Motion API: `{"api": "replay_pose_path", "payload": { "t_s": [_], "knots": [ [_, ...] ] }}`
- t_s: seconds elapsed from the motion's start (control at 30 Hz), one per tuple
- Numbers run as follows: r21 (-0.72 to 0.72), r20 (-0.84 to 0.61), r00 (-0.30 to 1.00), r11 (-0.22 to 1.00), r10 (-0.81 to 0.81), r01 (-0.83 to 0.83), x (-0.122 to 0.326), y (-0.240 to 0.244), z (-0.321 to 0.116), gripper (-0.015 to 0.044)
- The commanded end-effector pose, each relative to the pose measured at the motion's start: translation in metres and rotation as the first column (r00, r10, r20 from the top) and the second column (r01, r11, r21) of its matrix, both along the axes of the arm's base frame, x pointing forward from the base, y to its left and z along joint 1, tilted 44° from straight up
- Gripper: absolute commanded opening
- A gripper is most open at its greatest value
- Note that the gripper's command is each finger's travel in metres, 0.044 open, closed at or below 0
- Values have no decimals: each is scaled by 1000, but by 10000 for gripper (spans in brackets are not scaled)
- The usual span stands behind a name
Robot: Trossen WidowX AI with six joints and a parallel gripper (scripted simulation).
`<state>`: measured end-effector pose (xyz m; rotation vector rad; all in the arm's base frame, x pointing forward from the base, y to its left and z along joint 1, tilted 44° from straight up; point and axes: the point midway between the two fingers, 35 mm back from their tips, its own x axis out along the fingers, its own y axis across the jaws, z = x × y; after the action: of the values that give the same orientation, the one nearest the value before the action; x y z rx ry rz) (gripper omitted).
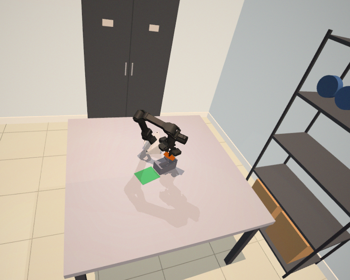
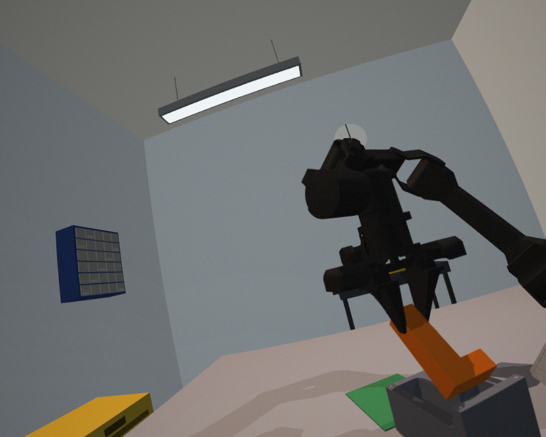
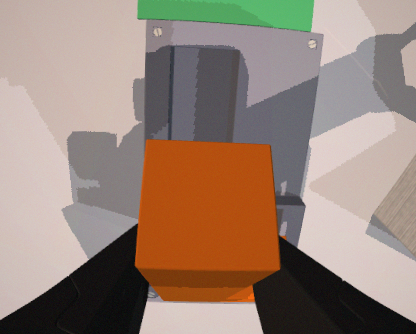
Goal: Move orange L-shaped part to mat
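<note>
The orange L-shaped part (image 1: 172, 157) (image 2: 433, 350) (image 3: 207, 205) hangs steeply tilted, its straight end up and its L-shaped end low. My gripper (image 1: 169, 154) (image 2: 415, 324) (image 3: 201, 238) is shut on the straight end, one finger on each side. In the exterior view the whole L-shaped end shows above the pocket of the grey tray (image 1: 157, 168) (image 2: 501, 409) (image 3: 280, 65). Whether its lowest corner clears the rim is hard to tell. The wrist view shows part of the vacant pocket; the part hides the rest. The green mat (image 1: 147, 175) (image 2: 376, 402) (image 3: 200, 7) lies flat beside the tray with nothing on it.
The table (image 1: 116, 227) bears the tray and mat. A pale angular object (image 1: 153, 149) stands near the arm's base, behind the tray in the top view. The arm's shadow falls across the table. A shelf rack (image 1: 292, 186) stands beyond the table's right edge.
</note>
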<state>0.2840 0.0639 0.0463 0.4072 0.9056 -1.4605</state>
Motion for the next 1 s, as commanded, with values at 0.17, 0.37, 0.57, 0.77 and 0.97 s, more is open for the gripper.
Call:
{"api": "replay_pose_path", "payload": {
  "t_s": [0.17,0.37,0.57,0.77,0.97],
  "knots": [
    [2,-2,1000,1000,-7,7,0,4,4,0],
    [2,-2,1000,1000,-7,7,3,-6,12,0],
    [-1,-3,1000,1000,-7,7,9,-31,32,0],
    [-3,-3,1000,1000,-7,7,15,-56,53,0],
    [-4,-2,1000,1000,-7,7,21,-80,74,0]
  ]
}}
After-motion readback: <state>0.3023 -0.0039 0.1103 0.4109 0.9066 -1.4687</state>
